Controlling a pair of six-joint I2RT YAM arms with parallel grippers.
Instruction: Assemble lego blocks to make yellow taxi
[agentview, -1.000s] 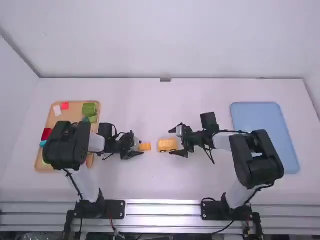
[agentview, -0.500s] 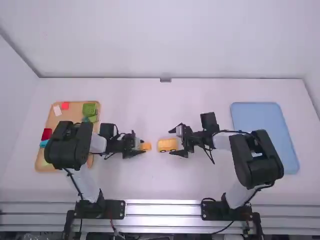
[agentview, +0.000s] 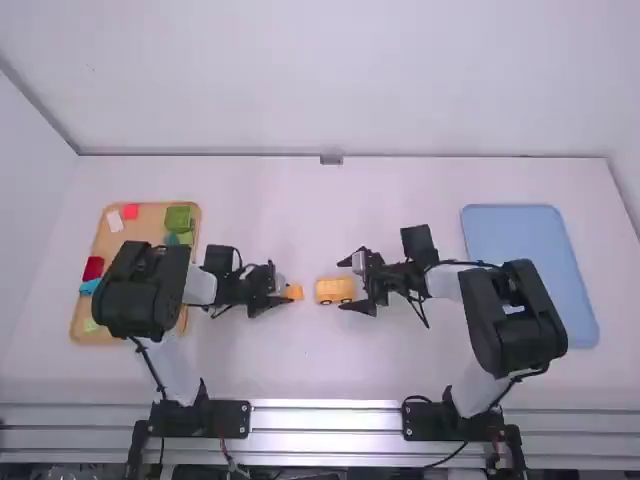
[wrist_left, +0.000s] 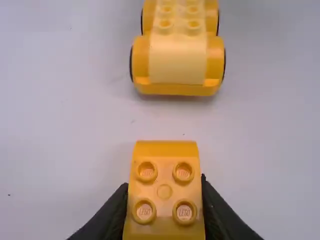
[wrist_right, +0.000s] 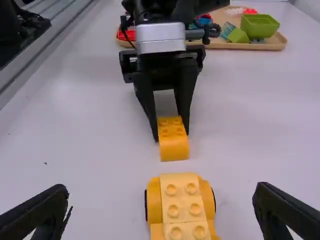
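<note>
Here we are mid-build, and everything matters around the middle of the frame! Our left gripper (wrist_right: 171, 134), just left of centre, has its fingers closed on the sides of a yellow plastic brick with four top studs and a curved end (wrist_left: 164, 191). That's a sensible grip: studs up, curved end facing the other half of the taxi, top and underside both free for stacking. Whether the brick clears the white table (agentview: 330, 365), we can't tell.

Right beside it, at centre, sits the yellow studded car base with black-edged wheels (agentview: 334, 290), upright and roughly in line with the brick. Our right gripper (wrist_right: 161, 192) has its fingers spread wide, one along either side of the base's right-hand end, holding nothing. We'd read that as a ready brace, set to steady the base when the brick is pressed on.

The likely call now: lift, carry over, match studs, push down. Watch out, a crooked press could roll those wheels! Spare blocks wait in the tan tray (agentview: 150, 222) at left; the blue tray (agentview: 520, 240) lies at right.
</note>
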